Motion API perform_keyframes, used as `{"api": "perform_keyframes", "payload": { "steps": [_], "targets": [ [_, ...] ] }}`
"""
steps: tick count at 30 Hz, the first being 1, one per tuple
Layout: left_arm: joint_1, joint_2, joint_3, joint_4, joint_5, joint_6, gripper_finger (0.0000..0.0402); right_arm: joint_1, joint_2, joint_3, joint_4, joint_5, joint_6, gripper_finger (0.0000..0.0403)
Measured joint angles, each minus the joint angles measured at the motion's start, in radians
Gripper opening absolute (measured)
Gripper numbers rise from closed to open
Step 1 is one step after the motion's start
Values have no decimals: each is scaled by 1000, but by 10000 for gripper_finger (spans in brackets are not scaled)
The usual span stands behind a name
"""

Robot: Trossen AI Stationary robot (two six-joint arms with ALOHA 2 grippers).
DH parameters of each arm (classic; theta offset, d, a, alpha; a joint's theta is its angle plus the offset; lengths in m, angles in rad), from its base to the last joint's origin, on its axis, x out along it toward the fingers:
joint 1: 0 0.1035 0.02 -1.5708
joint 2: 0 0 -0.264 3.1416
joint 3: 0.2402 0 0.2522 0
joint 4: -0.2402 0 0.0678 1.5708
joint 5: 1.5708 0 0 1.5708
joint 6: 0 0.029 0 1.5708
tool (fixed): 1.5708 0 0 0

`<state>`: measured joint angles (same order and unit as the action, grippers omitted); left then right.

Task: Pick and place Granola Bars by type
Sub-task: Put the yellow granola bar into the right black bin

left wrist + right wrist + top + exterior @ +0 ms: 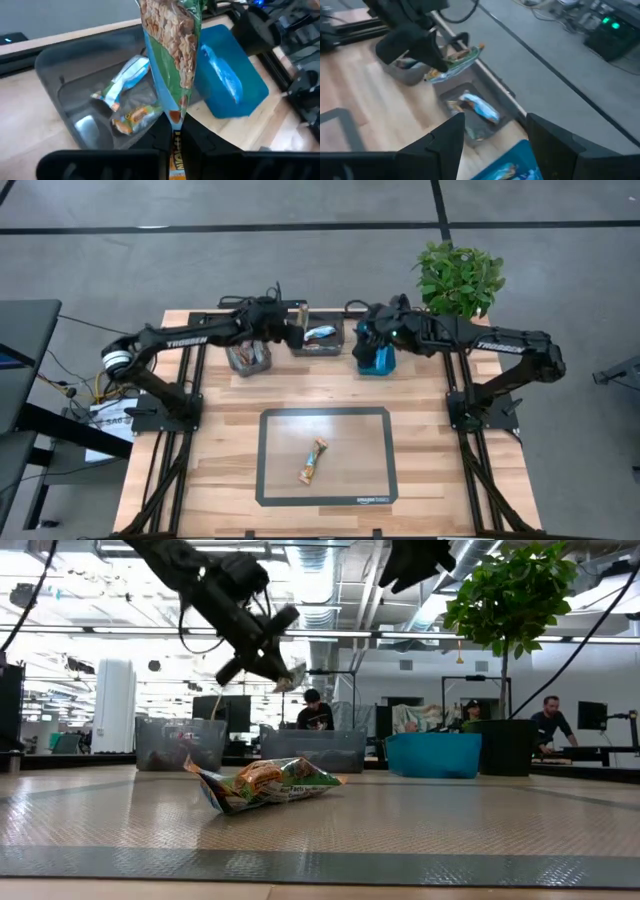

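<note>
Our left tool (172, 131) is pinching the green bar (172, 55) by one end over the middle grey bin (75, 85); it could swing and miss. Right tool (495, 142) hangs open.

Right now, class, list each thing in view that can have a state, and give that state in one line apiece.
left gripper: shut on green granola bar, above middle grey bin
right gripper: open, empty, over blue bin
middle grey bin: holds wrapped bars
left grey bin: holds bars
bar on mat: lying flat, untouched
</note>
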<state>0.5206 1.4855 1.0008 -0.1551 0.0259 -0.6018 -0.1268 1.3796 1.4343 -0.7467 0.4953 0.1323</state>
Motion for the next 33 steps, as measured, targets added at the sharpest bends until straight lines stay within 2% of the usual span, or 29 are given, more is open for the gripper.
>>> {"api": "perform_keyframes", "payload": {
  "steps": [6,9,13,16,21,25,30,33],
  "targets": [
    [69,123,1,114,138,-19,12,-69,0,0,4,0,8,202],
    [71,169,1,202,153,-18,12,-86,0,0,8,0,8,202],
    [74,186,1,231,154,8,21,-93,0,0,7,-4,8,202],
    [88,186,1,222,154,35,55,-93,0,0,7,-11,8,202],
    [111,186,1,219,155,23,133,-93,0,-1,7,-22,8,202],
    [108,186,1,219,197,23,169,-89,0,-1,8,-32,8,202],
    [89,175,1,211,350,12,173,-88,0,-1,24,-175,-6,202],
    [39,123,1,163,414,30,163,-72,0,-1,22,-280,-62,202]
  ]
}}
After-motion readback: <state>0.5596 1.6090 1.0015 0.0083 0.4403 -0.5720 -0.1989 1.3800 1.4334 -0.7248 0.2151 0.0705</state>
